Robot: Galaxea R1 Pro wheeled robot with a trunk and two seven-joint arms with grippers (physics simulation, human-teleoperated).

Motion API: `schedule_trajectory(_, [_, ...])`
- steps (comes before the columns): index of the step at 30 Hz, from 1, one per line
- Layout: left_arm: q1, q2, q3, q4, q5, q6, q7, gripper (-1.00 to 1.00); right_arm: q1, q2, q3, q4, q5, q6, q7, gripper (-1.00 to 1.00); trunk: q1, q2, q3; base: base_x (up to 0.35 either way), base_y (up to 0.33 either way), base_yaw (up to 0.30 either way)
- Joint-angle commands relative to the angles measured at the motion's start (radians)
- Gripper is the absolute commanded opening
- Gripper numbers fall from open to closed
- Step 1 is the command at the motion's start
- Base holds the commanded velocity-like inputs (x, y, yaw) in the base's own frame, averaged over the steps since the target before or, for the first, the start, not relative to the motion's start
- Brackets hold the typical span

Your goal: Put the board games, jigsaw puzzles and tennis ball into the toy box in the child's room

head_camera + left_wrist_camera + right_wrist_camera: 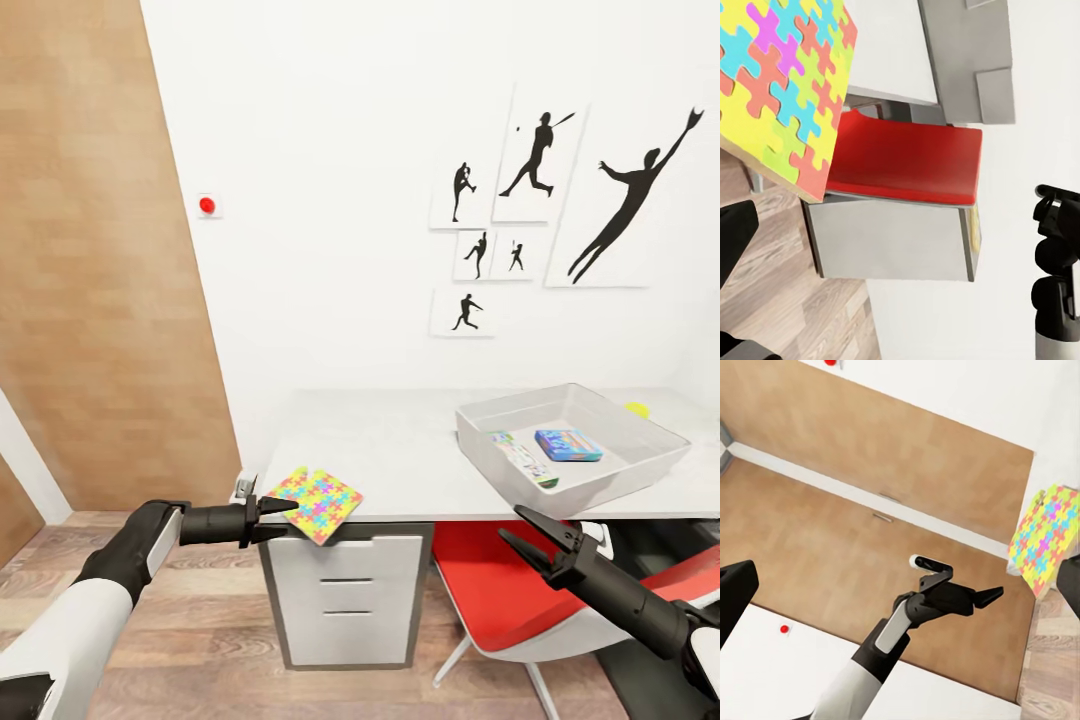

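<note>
Here the left claw (283, 519) is open and empty near 1 jigsaw puzzle (320, 501) (right claw (520, 528) spread wide)

Pale grey worktop (400, 450) runs along the white wall. The toy box (580, 480) sits on it, its near corner overhanging the front edge. Just behind the toy box, a yellow tennis ball (637, 409) peeks out.

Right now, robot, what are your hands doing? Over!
Left gripper open, empty, by jigsaw puzzle at table edge. Right gripper open, empty. Toy box holds two board games. Path looks open.
</note>
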Motion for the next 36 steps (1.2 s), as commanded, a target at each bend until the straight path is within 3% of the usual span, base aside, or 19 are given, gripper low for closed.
schedule_trajectory(1, [-0.001, 0.0, 0.001, 0.0, 0.0, 0.006, -0.003, 1.0, -0.001, 0.0, -0.002, 0.0, 0.006, 0.004, 0.007, 1.0, 0.0, -0.001, -0.001, 0.0, -0.045, 0.0])
schedule_trajectory(9, [-0.001, 0.005, 0.003, 0.0, 0.001, 0.006, -0.005, 1.0, 0.0, 0.0, -0.004, 0.0, 0.008, 0.004, 0.008, 1.0, 0.0, -0.001, -0.001, 0.0, -0.012, 0.0])
schedule_trajectory(36, [-0.001, 0.007, 0.008, 0.0, 0.001, 0.006, -0.006, 1.0, 0.001, 0.002, -0.005, 0.0, 0.008, 0.004, 0.008, 1.0, 0.103, -0.19, -0.086, 0.0, 0.0, 0.0])
